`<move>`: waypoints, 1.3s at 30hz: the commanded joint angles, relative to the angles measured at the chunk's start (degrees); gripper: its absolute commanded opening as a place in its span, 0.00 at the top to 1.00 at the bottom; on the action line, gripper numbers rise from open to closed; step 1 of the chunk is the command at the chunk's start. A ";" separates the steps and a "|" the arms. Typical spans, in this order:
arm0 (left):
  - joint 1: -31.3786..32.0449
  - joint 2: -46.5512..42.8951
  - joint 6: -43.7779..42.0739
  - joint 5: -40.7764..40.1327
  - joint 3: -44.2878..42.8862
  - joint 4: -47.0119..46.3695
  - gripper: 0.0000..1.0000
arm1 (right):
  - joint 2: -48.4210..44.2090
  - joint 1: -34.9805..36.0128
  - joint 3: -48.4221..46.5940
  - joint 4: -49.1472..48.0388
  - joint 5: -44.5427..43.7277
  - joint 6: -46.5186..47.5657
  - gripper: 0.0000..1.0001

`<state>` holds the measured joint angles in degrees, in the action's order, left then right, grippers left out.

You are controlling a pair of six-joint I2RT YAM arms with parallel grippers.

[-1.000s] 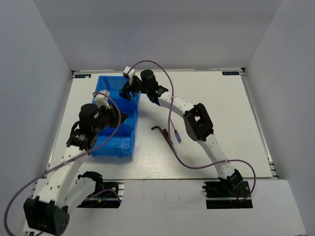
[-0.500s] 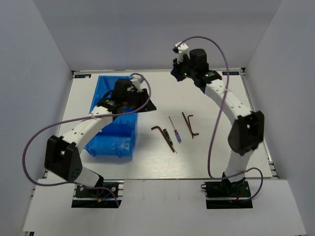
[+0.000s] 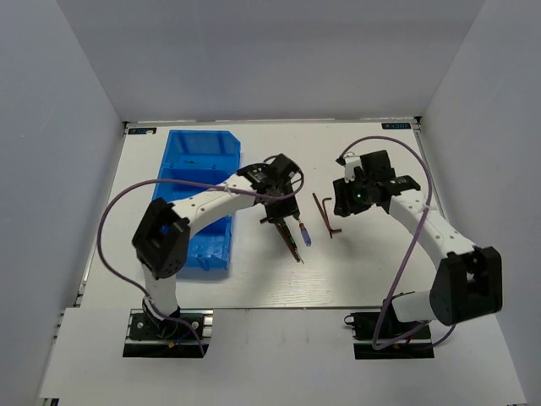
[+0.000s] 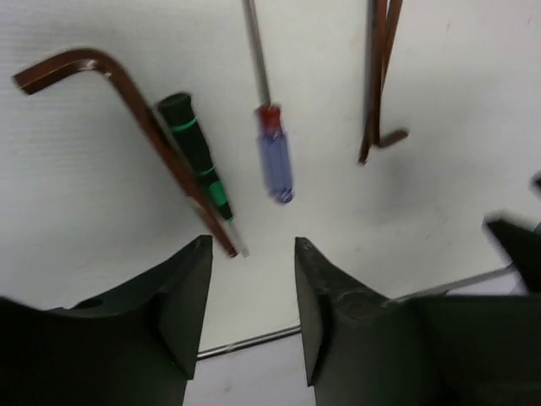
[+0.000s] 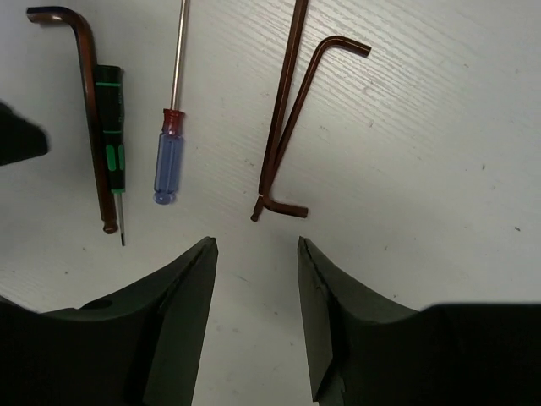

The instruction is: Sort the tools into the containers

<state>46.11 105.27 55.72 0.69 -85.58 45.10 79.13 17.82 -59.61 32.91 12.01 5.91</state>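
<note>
Several tools lie on the white table right of the blue bin (image 3: 199,194). In the left wrist view they are a brown hex key (image 4: 127,101), a black-green screwdriver (image 4: 199,165), a blue screwdriver (image 4: 275,156) and two crossed hex keys (image 4: 380,76). My left gripper (image 4: 254,254) is open and empty just above the screwdrivers (image 3: 283,201). My right gripper (image 5: 256,249) is open and empty above the crossed hex keys (image 5: 283,135), right of the blue screwdriver (image 5: 167,165). In the top view it hovers beside the crossed pair (image 3: 342,203).
The bin stands at the table's left with its long side running front to back. The two grippers hang close together over the tool cluster. The table's metal edge rail (image 4: 245,342) shows in the left wrist view.
My left gripper has moved from over the bin rightward to above the screwdrivers. My right arm has swung away from the bin, round to the right, and is now by the crossed hex keys.
</note>
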 commanded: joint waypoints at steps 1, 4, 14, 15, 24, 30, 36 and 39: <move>0.65 6.67 6.06 -5.17 -5.64 7.89 0.51 | -4.85 -1.38 1.69 -1.53 1.00 -2.31 0.51; 1.18 7.49 7.38 -5.78 -3.56 7.03 0.70 | -7.49 -2.79 3.45 -2.23 1.44 -2.83 0.52; 0.65 11.00 5.81 -6.40 -5.20 3.68 0.64 | -9.88 -6.57 8.29 -3.46 4.68 -2.31 0.55; 0.65 11.53 5.80 -6.40 -5.82 3.68 0.63 | -9.88 -7.01 8.46 -3.38 4.78 -2.40 0.55; 1.18 16.10 4.13 -6.49 -11.79 6.13 0.61 | -9.87 -9.21 10.22 -3.90 6.62 -2.31 0.55; 1.18 17.86 3.51 -7.02 -11.80 6.75 0.61 | -9.70 -10.53 10.48 -4.08 7.50 -2.22 0.55; 1.18 19.00 2.46 -7.54 -11.80 7.89 0.61 | -8.56 -11.41 9.43 -3.46 9.87 -2.13 0.55; 1.79 19.00 1.84 -7.54 -10.49 7.90 0.61 | -8.21 -11.58 9.17 -3.46 11.98 -1.96 0.55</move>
<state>47.00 123.17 58.57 -5.80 -96.40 52.64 70.41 6.63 -49.60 29.95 20.58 3.77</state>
